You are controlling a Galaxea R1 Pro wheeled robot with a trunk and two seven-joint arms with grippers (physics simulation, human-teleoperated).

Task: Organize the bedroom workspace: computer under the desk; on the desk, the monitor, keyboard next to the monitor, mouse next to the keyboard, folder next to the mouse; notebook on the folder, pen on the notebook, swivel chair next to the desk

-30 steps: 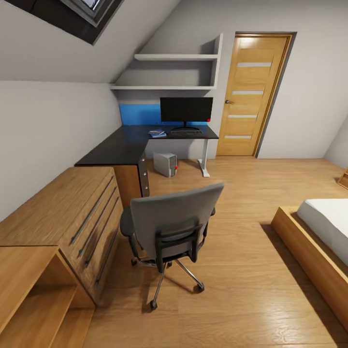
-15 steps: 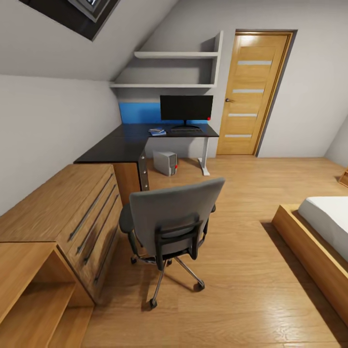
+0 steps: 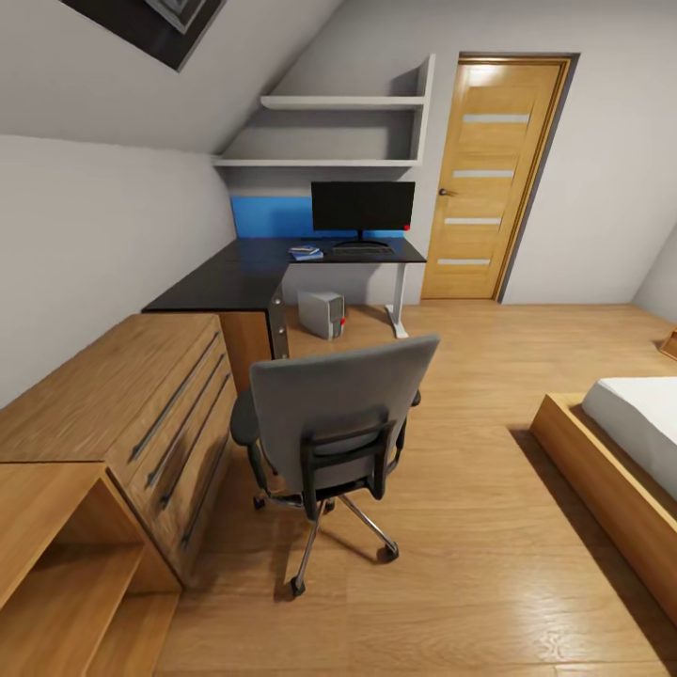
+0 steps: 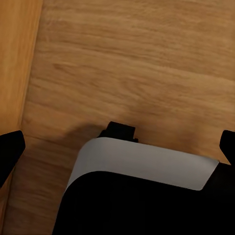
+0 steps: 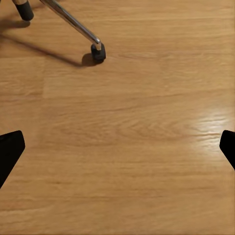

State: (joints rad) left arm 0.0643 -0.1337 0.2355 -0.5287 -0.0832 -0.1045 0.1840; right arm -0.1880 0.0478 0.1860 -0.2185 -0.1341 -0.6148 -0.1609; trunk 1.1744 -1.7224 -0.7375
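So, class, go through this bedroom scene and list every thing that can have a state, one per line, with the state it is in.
door: closed
monitor: upright on the desk, screen dark
computer: standing on the floor under the desk
swivel chair: upright, apart from the desk, back towards the camera
dresser drawers: closed
left gripper: open, empty
right gripper: open, empty

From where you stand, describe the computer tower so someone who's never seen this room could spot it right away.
Find the dark L-shaped desk in the far corner beneath the white wall shelves. Under it, on the wood floor beside the desk's white leg, stands the computer. It is a small light-grey box with a red dot on its front, the one thing on the floor under the desk, unlike the black monitor above.
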